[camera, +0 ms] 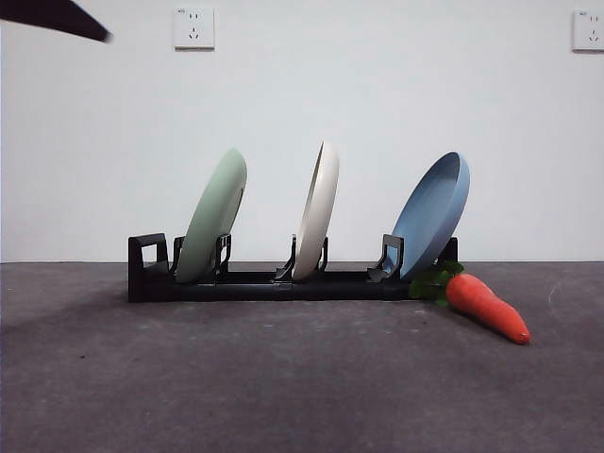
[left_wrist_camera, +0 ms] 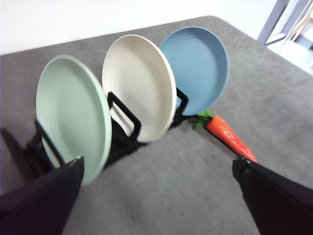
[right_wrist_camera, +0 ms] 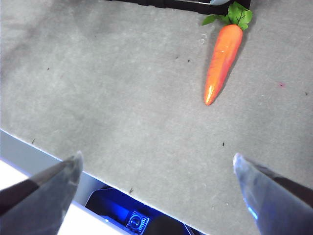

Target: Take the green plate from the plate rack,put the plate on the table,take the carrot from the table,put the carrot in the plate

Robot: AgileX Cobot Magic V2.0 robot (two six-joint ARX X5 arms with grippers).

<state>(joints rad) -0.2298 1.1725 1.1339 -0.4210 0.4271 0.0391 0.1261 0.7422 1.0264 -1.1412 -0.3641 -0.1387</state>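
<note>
The green plate (camera: pixel 211 216) (left_wrist_camera: pixel 73 115) stands on edge in the left slot of the black plate rack (camera: pixel 255 283) (left_wrist_camera: pixel 124 132) on the dark grey table (camera: pixel 283 377). The carrot (camera: pixel 486 307) (left_wrist_camera: pixel 227 135) (right_wrist_camera: pixel 222 61) lies on the table by the rack's right end, its leaves toward the rack. My left gripper (left_wrist_camera: pixel 159 171) hovers open above and in front of the rack, holding nothing. My right gripper (right_wrist_camera: pixel 156 164) is open over the table's near edge, apart from the carrot. A black arm tip (camera: pixel 57 19) shows at the front view's top left corner.
A cream-white plate (camera: pixel 316 212) (left_wrist_camera: pixel 139 85) stands in the middle slot and a blue plate (camera: pixel 432 215) (left_wrist_camera: pixel 195 66) in the right slot. The table edge (right_wrist_camera: pixel 44 156) runs close under my right gripper. A white wall with sockets stands behind the rack.
</note>
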